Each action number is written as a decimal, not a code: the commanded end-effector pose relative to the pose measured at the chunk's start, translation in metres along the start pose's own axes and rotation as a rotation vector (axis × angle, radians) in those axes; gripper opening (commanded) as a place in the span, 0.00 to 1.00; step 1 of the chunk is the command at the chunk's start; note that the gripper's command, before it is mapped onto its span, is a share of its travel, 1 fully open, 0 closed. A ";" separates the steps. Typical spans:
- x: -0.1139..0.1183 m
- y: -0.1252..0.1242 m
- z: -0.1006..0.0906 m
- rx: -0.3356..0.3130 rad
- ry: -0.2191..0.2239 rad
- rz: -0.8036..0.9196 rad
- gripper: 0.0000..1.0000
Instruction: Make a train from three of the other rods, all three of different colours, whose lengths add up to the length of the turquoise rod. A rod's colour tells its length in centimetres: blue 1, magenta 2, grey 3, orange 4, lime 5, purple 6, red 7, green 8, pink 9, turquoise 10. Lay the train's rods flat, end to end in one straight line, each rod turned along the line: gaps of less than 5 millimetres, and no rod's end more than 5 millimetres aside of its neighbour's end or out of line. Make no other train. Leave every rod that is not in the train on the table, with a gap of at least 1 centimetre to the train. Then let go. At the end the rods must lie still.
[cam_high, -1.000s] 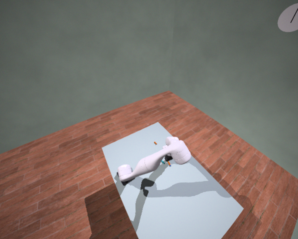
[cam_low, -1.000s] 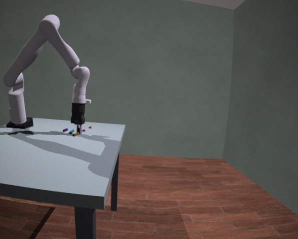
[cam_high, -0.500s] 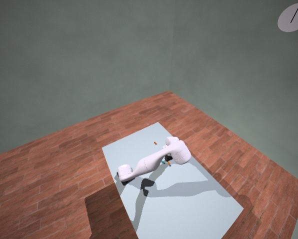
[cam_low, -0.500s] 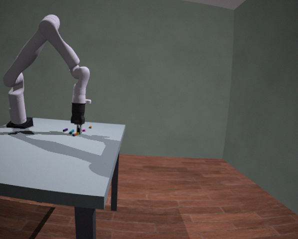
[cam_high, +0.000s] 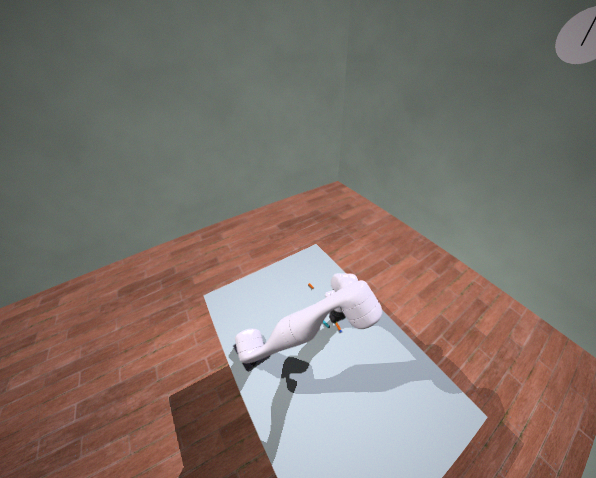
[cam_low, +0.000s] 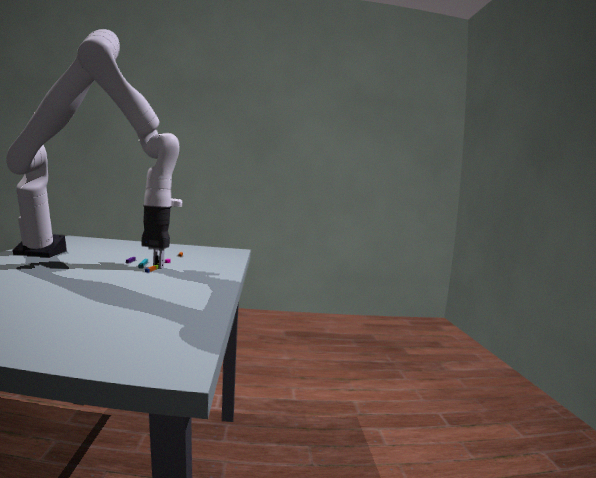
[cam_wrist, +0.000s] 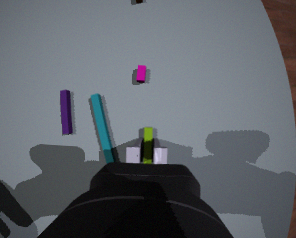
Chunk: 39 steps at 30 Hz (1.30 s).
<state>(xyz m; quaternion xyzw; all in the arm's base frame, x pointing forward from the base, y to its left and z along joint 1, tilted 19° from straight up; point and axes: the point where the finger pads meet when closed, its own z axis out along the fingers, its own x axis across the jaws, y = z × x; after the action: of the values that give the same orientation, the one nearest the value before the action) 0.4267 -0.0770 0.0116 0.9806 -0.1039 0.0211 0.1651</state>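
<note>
My gripper (cam_wrist: 148, 146) points straight down at the table and is shut on the lime rod (cam_wrist: 147, 142), which sits low between the white finger pads. The turquoise rod (cam_wrist: 102, 128) lies just left of the fingers, and the purple rod (cam_wrist: 65, 112) lies left of that. A magenta rod (cam_wrist: 142, 73) lies a little ahead. In the exterior view the gripper (cam_low: 158, 260) stands at the table, with an orange rod (cam_low: 153, 268) and a blue rod (cam_low: 147, 270) lying end to end right beside it. The lime rod's near end is hidden under the hand.
The arm's base (cam_low: 39, 246) stands at the table's back left. The table's right edge runs close beyond the rods.
</note>
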 end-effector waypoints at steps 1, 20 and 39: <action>0.001 0.000 -0.001 0.000 0.002 0.000 0.36; 0.001 0.000 -0.001 0.000 0.002 0.000 0.54; 0.000 0.000 -0.062 0.000 0.002 0.000 0.54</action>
<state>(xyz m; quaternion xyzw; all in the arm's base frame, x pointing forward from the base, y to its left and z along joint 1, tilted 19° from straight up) 0.4192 -0.0580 0.0542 0.9812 -0.1016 0.0084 0.1642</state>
